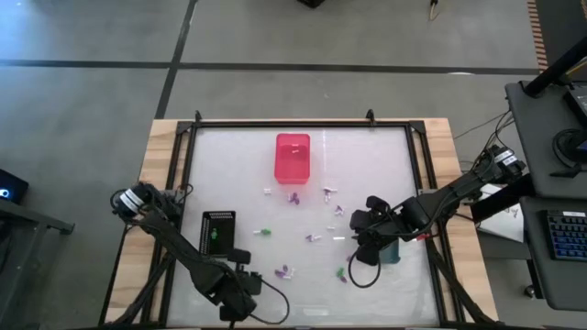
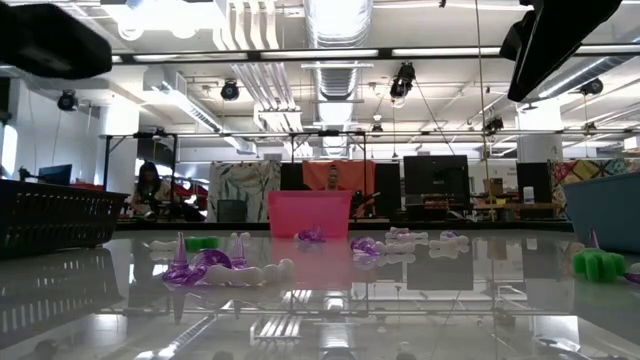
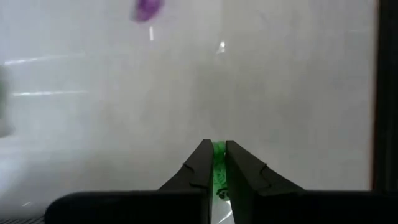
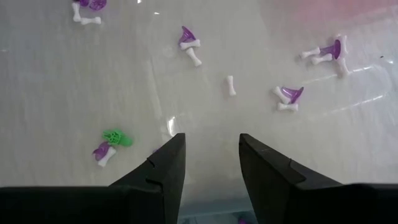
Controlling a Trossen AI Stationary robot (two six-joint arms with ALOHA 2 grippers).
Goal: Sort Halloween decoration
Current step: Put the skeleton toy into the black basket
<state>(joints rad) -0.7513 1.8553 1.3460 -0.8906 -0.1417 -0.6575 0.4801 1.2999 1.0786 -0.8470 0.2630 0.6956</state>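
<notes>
Green decoration piece [image 3: 218,163] upright between left gripper's [image 3: 214,163] closed jaws

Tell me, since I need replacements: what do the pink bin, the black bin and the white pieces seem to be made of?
The pink bin looks like glossy moulded plastic, slightly translucent: light glows through its wall in the low view. The black bin seems to be matte plastic with a perforated, lattice-like wall. The white pieces look like hard, smooth plastic, bone-shaped; too small to say more.

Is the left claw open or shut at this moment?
Shut on a green piece: the left claw has its fingers pinched close with the green piece between them. The right claw is open.
</notes>
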